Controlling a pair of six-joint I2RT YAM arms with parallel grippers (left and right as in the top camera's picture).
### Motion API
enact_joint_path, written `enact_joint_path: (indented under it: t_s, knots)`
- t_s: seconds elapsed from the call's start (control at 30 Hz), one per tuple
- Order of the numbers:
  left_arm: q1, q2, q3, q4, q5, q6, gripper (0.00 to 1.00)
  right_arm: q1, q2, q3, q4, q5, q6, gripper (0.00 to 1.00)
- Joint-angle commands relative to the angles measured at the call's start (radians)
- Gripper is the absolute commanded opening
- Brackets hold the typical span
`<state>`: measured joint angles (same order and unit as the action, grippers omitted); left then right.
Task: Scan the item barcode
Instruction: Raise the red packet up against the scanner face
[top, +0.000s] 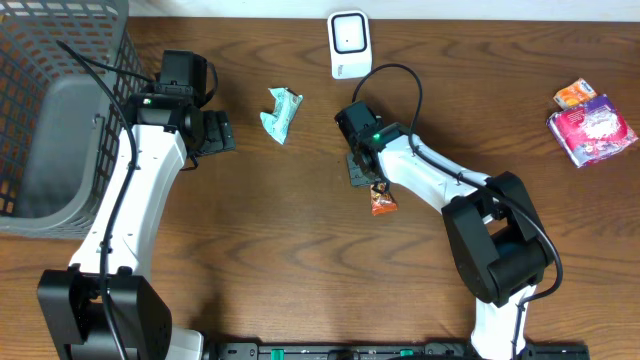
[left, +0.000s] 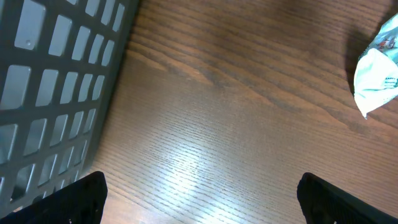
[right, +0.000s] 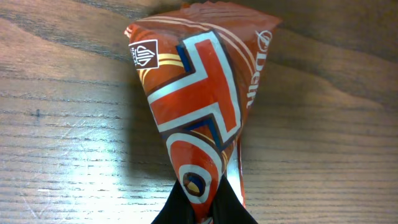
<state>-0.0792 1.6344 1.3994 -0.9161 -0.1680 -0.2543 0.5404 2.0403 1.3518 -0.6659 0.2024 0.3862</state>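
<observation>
An orange-red snack packet (top: 382, 203) lies on the wooden table, and my right gripper (top: 365, 178) is shut on its middle. In the right wrist view the packet (right: 199, 106) fills the middle of the frame, pinched across its middle in my right gripper (right: 202, 211); no barcode shows on this face. The white barcode scanner (top: 348, 42) stands at the table's far edge, beyond the right gripper. My left gripper (top: 215, 132) is open over bare wood (left: 200, 193), with nothing between its fingers.
A grey plastic basket (top: 50, 100) stands at the far left, close beside the left arm (left: 50, 81). A teal-white packet (top: 282, 112) lies between the arms (left: 378, 71). A purple packet (top: 594, 128) and a small orange one (top: 574, 94) lie at the far right.
</observation>
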Motion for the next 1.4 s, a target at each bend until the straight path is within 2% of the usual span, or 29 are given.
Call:
enact_joint_path:
  t_s: [0.0, 0.2, 0.6, 0.9, 1.1, 1.37]
  knots:
    - [0.002, 0.010, 0.004, -0.002, -0.020, 0.006, 0.98, -0.010, 0.005, 0.084, 0.005, -0.009, -0.023, 0.01]
    - [0.002, 0.010, 0.004, -0.002, -0.020, 0.006, 0.98, -0.017, 0.005, 0.227, 0.083, 0.010, -0.117, 0.01]
    - [0.002, 0.010, 0.004, -0.002, -0.020, 0.006, 0.98, -0.031, 0.008, 0.239, 0.529, 0.058, -0.126, 0.01]
    - [0.002, 0.010, 0.005, -0.002, -0.020, 0.006, 0.98, -0.106, 0.027, 0.245, 0.790, -0.045, 0.003, 0.01]
    - [0.002, 0.010, 0.004, -0.002, -0.020, 0.006, 0.98, -0.163, 0.123, 0.384, 0.748, -0.131, 0.083, 0.01]
    - [0.002, 0.010, 0.004, -0.002, -0.020, 0.006, 0.98, -0.172, 0.331, 0.706, 0.451, -0.187, 0.122, 0.01]
